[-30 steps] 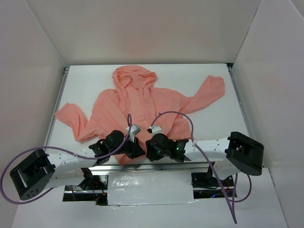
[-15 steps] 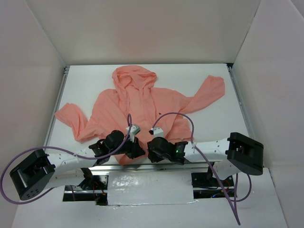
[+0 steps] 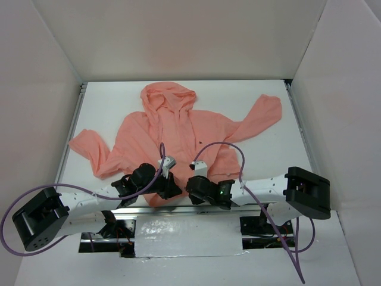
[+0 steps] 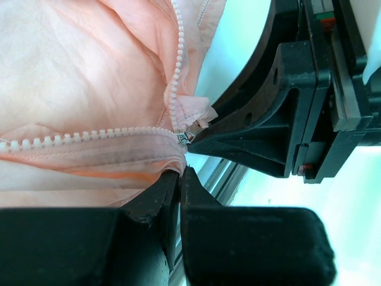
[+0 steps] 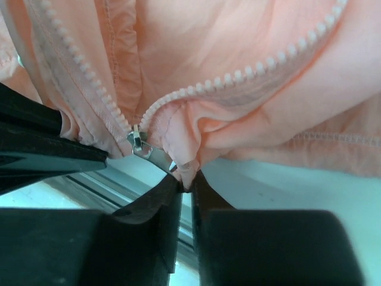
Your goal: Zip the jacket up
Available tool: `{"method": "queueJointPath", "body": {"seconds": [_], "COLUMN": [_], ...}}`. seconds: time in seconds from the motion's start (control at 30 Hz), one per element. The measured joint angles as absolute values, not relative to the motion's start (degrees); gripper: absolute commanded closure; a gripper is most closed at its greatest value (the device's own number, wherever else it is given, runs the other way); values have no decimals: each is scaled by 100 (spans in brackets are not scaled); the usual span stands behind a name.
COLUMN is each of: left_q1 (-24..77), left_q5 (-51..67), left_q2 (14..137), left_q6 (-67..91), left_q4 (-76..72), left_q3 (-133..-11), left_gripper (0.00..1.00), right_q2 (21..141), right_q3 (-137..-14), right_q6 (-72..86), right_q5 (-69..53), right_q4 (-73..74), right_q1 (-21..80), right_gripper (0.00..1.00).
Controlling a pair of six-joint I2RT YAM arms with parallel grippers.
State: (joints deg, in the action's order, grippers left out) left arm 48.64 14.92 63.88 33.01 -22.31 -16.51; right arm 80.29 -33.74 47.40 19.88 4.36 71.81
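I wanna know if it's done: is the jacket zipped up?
No, on the jacket the slider sits at the hem, tooth rows spread apart.

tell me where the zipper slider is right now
In the right wrist view the zipper slider sits at the jacket bottom hem, between the left gripper and the right gripper.

Both jaws pinched closed; left arm (image 3: 89, 202) and right arm (image 3: 265, 186) fold inward, wrists close together.
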Motion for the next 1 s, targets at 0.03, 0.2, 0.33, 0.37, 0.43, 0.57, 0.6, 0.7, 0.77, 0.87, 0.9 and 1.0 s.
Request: {"method": "queueJointPath", "body": {"seconds": [0.03, 0.2, 0.33, 0.37, 0.43, 0.57, 0.6, 0.7, 0.77, 0.87, 0.9, 1.0], "left_q1": [4864, 4864, 4864, 4864, 4864, 4864, 4864, 4864, 4864, 4864, 4864, 4871], "left_q5": [1492, 1494, 1509, 1511, 1511, 1509, 1509, 1509, 1511, 1529, 1540, 1603], "left_q2": [6388, 6388, 6388, 6388, 6388, 6388, 6388, 6388, 6388, 6388, 6388, 6386], "left_q6": [3301, 3301, 3301, 3301, 3301, 3299, 3299, 3299, 3299, 3299, 3299, 3299], "left_q4": [-2231, -2231, -2231, -2231, -2231, -2226, -2224, -2213, -2209, -2209, -2211, -2211], "left_q3": [-1651, -1651, -1651, -1651, -1651, -1651, -1651, -1651, -1651, -1651, -1651, -1653], "left_gripper": [100, 100, 100, 100, 100, 100, 100, 100, 100, 100, 100, 100], "right_q2": [8025, 7915, 7870, 7870, 7867, 7872, 7874, 7874, 7874, 7874, 7878, 7881], "right_q3": [-3376, -3376, -3376, -3374, -3389, -3573, -3640, -3837, -3946, -4171, -4250, -4386], "right_q6": [4783, 4980, 5009, 5004, 4984, 4884, 4831, 4598, 4372, 4032, 3924, 3658], "right_q5": [2021, 2217, 2338, 2344, 2342, 2296, 2252, 1999, 1706, 1188, 1028, 663], "right_q4": [475, 587, 585, 585, 617, 880, 934, 1098, 1179, 1354, 1393, 1422], "right_q1": [7216, 7467, 7566, 7575, 7583, 7588, 7588, 7588, 7588, 7585, 7583, 7542], "right_gripper": [88, 93, 95, 95, 96, 97, 97, 97, 97, 97, 98, 97]}}
